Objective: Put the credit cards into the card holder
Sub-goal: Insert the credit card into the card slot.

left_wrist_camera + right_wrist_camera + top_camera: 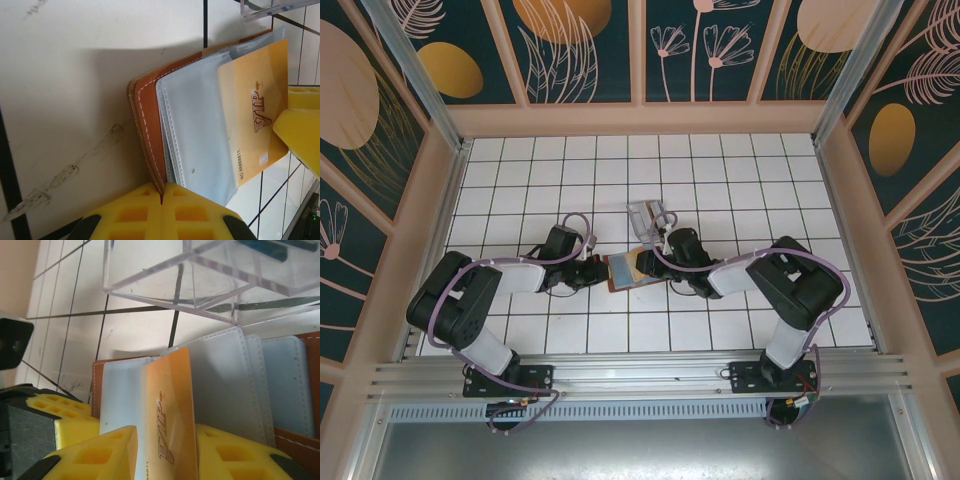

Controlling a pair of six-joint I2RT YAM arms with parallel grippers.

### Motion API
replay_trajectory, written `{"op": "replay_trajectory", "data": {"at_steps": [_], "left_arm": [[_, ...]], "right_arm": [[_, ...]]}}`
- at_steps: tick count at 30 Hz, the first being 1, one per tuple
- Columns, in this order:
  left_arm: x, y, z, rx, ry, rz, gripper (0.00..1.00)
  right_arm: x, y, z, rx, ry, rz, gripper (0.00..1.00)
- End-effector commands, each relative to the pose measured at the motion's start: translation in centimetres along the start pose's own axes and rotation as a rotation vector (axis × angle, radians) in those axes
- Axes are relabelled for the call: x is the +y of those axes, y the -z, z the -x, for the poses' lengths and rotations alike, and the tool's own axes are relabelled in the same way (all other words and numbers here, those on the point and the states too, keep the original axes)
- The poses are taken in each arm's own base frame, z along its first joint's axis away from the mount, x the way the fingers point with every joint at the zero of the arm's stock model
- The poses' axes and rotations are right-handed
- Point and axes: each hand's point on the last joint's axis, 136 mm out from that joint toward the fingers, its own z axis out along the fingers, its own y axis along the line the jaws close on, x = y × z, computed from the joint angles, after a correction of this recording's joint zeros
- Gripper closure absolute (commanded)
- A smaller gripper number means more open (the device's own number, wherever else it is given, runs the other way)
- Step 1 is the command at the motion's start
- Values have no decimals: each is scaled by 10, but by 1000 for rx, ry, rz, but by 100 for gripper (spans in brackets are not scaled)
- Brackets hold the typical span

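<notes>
At table centre, the card holder is laid open, its leather edge clamped by the left gripper. A gold credit card is set against its sleeves, flanked by the right gripper; it is not gripped.

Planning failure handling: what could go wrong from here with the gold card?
1. The right gripper straddles the gold VIP plastic card, not visibly seated in the clear sleeves; not gripped, it may slide off.
2. The left gripper pinches the brown leather card holder only by its edge; pushing could twist it loose.
3. The clear plastic case sits close behind; it might get bumped.
</notes>
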Motion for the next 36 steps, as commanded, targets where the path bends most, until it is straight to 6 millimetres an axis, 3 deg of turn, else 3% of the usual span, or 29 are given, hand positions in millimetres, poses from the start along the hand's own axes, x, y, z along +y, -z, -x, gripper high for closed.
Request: {"op": "replay_trajectory", "data": {"at_steps": [1,7,14,21,25,36], "left_arm": [[6,1,-12,30,16,13,100],[6,0,-13,32,17,8,100],[4,0,-12,27,19,-2,100],[3,0,-13,28,23,-12,100],[6,1,-14,28,13,1,100],[5,-1,-15,33,20,-14,100]], "right_arm": [[-18,2,-8,46,51,-103,66],[-17,0,-9,56,56,-107,68],[6,-10,-18,89,22,7,97],[8,-16,-20,74,-17,19,98],[5,-14,-21,79,-8,8,84],[-8,8,-5,38,82,-141,67]]}}
